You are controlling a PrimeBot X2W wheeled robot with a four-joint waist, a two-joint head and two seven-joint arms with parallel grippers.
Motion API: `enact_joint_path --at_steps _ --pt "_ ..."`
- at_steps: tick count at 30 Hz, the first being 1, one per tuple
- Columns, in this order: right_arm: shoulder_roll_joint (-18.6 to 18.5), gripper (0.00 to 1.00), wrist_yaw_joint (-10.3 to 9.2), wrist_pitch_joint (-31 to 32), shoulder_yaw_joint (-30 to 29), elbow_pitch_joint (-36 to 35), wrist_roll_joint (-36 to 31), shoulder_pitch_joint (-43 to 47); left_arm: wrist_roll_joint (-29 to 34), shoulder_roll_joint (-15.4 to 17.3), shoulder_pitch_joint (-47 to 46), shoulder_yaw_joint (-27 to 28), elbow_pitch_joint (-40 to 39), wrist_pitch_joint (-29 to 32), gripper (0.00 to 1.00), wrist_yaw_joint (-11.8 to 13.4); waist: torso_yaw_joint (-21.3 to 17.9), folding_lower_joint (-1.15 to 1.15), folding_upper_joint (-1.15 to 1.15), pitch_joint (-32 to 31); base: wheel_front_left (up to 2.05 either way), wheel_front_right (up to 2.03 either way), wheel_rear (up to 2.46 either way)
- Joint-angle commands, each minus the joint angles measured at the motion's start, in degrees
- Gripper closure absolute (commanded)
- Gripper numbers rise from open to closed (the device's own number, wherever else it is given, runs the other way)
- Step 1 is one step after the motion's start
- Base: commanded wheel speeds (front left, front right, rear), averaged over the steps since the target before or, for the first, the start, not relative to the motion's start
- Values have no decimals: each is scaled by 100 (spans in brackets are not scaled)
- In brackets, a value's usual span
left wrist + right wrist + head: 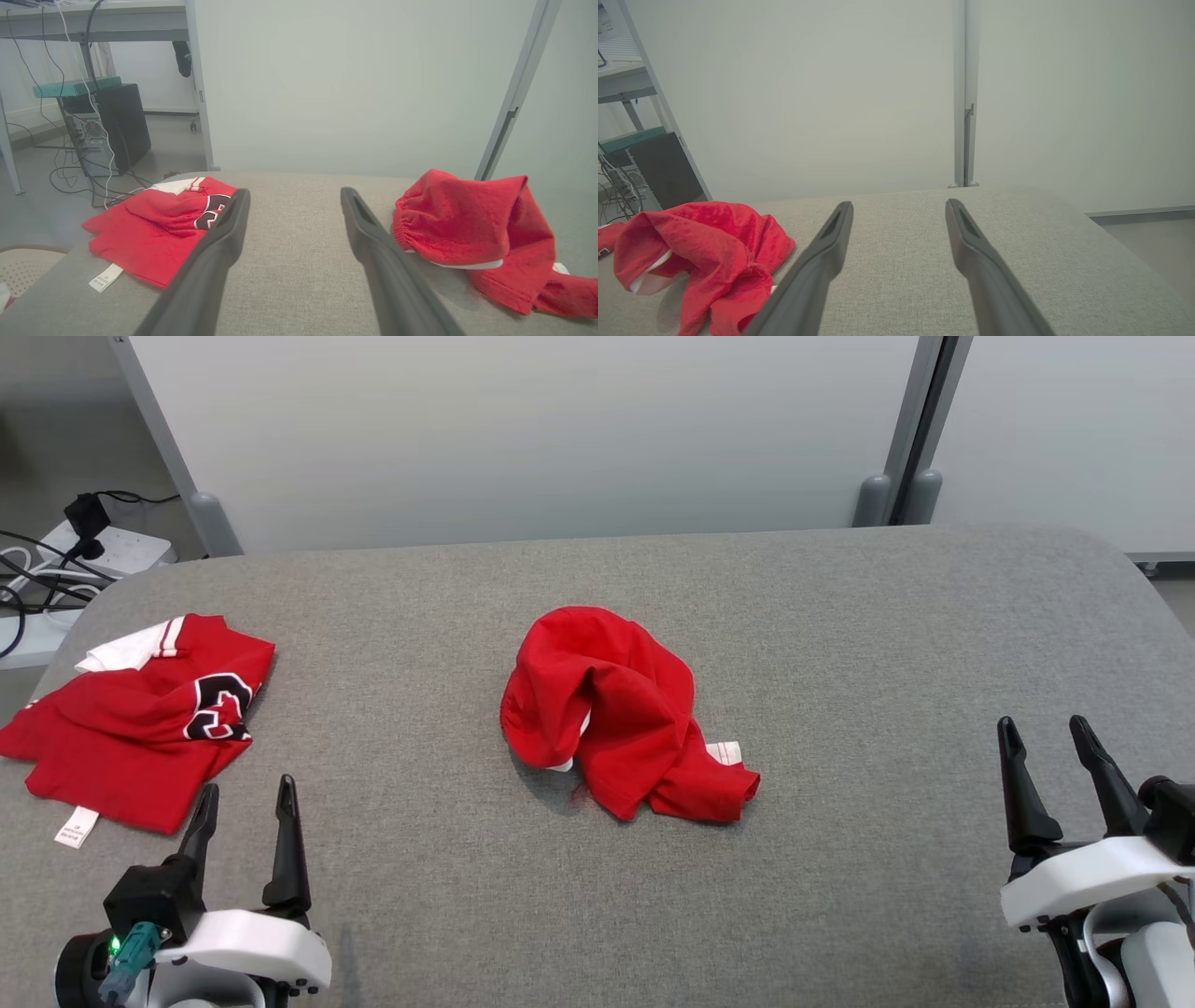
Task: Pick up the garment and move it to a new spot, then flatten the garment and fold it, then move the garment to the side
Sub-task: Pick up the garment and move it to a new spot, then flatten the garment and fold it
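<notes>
A crumpled red garment (621, 714) lies in a heap at the middle of the grey table (840, 635); it also shows at the right of the left wrist view as the same red heap (476, 228) and at the left of the right wrist view (705, 252). My left gripper (247, 789) stands open at the lower left, well short of the heap, nothing between its fingers (224, 233). At the lower right my right gripper (1044, 726) is open too, empty, far to the heap's right, fingers (966, 233) over bare table.
A second red garment (140, 719) with white trim and a black emblem lies folded at the table's left edge, just ahead of my left gripper. Beyond the table stand pale partition panels (560, 429). A power strip with cables (103, 546) lies at the far left.
</notes>
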Motion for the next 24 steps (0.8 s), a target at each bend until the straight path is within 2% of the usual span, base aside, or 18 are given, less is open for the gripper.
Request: enact_joint_path --at_steps 1,15,20,24 --pt "-80 0 25 -68 122 -110 -47 -64 64 54 -86 213 -150 -59 0 -41 7 0 0 9 0 0 0" --pt "-62 0 25 -68 341 -90 -19 -168 224 -85 -181 247 -108 -59 0 -247 153 0 0 122 0 0 0" --pt "-41 0 25 -61 808 -87 29 -316 251 -109 -234 135 -129 -59 0 -309 290 0 0 184 0 0 0" --pt "21 0 25 32 1626 -57 150 -589 211 -128 -282 -52 -178 -59 0 -351 508 0 0 301 0 0 0"
